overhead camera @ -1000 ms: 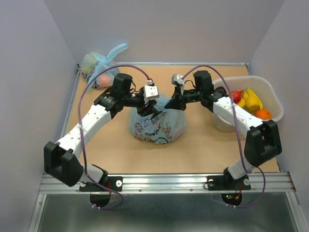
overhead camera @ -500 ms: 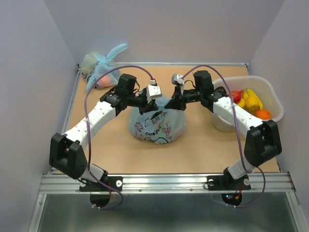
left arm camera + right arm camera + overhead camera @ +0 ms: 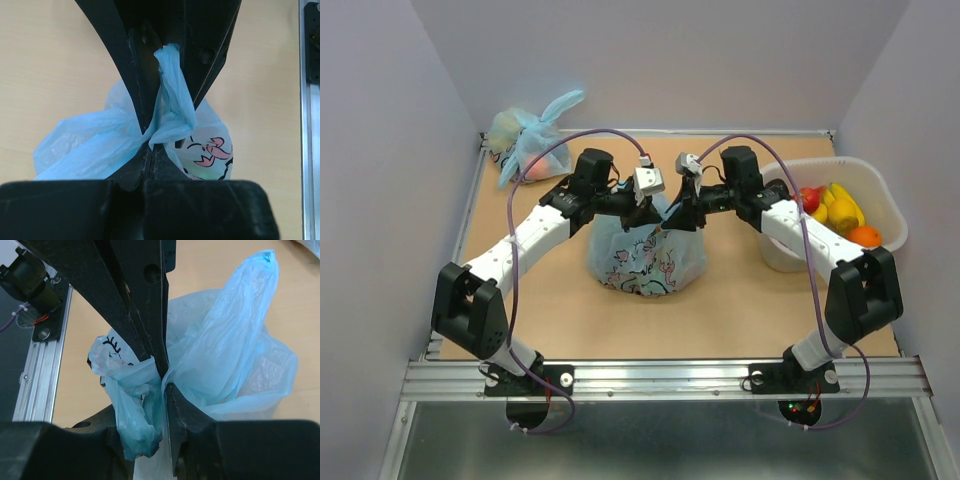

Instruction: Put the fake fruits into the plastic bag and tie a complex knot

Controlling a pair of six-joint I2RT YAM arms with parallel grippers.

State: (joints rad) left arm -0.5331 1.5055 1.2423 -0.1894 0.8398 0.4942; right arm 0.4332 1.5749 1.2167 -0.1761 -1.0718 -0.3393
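The plastic bag [image 3: 645, 255], light blue with pink cartoon figures, stands mid-table with both grippers meeting over its top. My left gripper [image 3: 647, 210] [image 3: 150, 155] is shut on a twisted strand of the bag's handles [image 3: 170, 120]. My right gripper [image 3: 680, 215] [image 3: 145, 395] faces it, its fingers parted with a crumpled handle end [image 3: 135, 425] lying loosely between them. The rest of the bag [image 3: 235, 340] billows behind. I cannot make out a finished knot. Fake fruits [image 3: 835, 208], red, yellow and orange, lie in the tub on the right.
A translucent plastic tub [image 3: 880, 195] stands at the right edge behind the right arm. A smaller tied light-blue bag [image 3: 525, 140] with pale lumps sits in the back left corner. A metal rail [image 3: 660, 375] runs along the near edge.
My left arm has swung right to the bag's top and its gripper has closed on the handle strand. My right gripper's fingers have parted from shut.
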